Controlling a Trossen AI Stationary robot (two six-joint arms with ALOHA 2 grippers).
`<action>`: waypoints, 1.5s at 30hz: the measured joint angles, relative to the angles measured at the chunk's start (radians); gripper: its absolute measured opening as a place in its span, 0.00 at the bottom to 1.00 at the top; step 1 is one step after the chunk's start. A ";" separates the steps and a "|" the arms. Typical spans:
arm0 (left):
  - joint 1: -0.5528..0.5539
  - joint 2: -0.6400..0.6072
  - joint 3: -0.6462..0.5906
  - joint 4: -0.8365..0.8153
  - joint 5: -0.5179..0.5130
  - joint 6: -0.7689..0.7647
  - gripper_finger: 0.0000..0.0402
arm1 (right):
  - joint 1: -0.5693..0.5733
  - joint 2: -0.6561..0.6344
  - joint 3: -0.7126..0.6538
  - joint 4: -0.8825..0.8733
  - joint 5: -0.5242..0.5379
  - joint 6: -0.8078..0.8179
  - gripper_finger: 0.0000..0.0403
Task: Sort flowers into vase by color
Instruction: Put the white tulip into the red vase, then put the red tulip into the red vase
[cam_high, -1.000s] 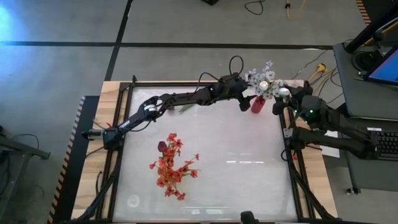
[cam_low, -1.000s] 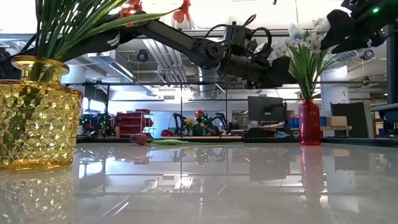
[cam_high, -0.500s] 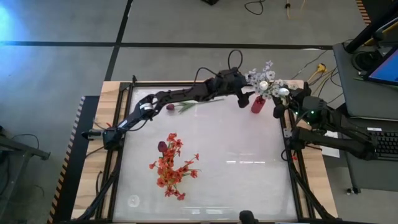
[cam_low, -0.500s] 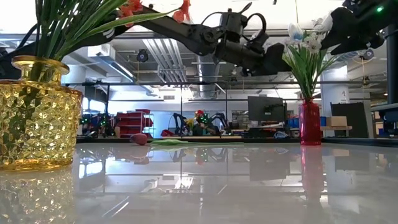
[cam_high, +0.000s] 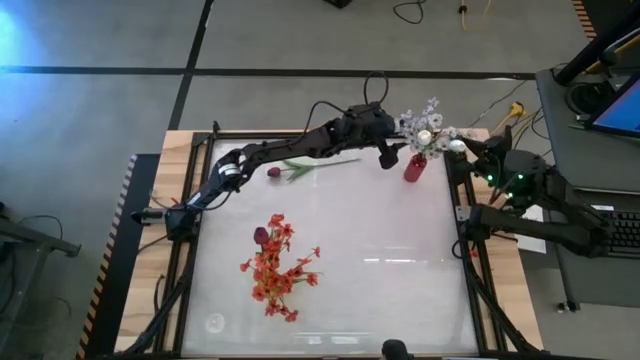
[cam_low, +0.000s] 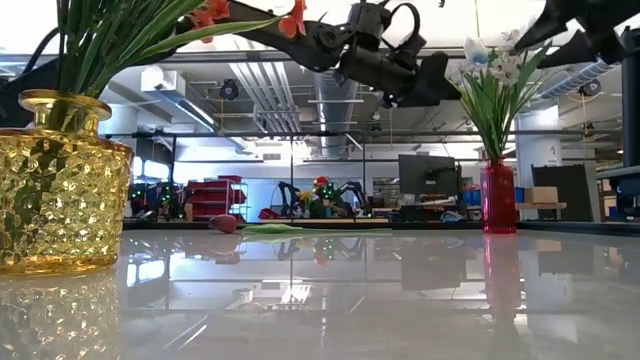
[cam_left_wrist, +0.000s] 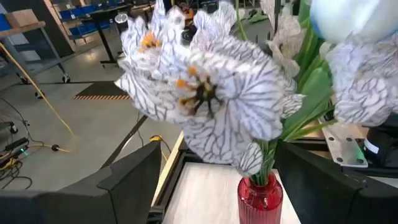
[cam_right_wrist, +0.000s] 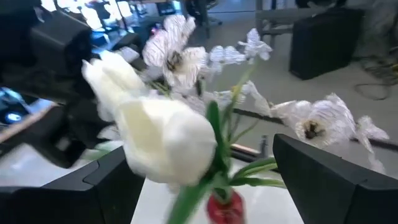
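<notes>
Grippers flank the red vase (cam_high: 414, 167) of white flowers (cam_high: 426, 128) at the table's one o'clock: left gripper (cam_high: 389, 152) at its nine o'clock, right gripper (cam_high: 467, 150) at three, both spread and empty. Red-orange flowers (cam_high: 276, 266) stand at seven; a maroon tulip (cam_high: 274, 172) lies at eleven.

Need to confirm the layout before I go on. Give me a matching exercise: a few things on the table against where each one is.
Things:
1. red vase
2. yellow glass vase
3. loose maroon bud
4. left gripper

Places:
A. lying flat on the table
B. holds the red-orange flowers
C. raised beside the white flowers
D. holds the white flowers

Pairs: 1-D, 2-B, 3-A, 4-C
</notes>
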 joint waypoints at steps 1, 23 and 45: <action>0.000 -0.002 0.000 0.000 0.000 0.002 0.74 | 0.000 0.000 0.005 -0.001 -0.015 0.016 0.82; -0.004 -0.250 0.000 -0.396 0.000 0.104 0.74 | 0.000 0.019 0.188 -0.097 -0.050 0.023 0.82; 0.147 -0.553 0.000 -1.261 -0.035 0.188 0.74 | 0.000 0.040 0.228 -0.097 -0.068 -0.058 0.82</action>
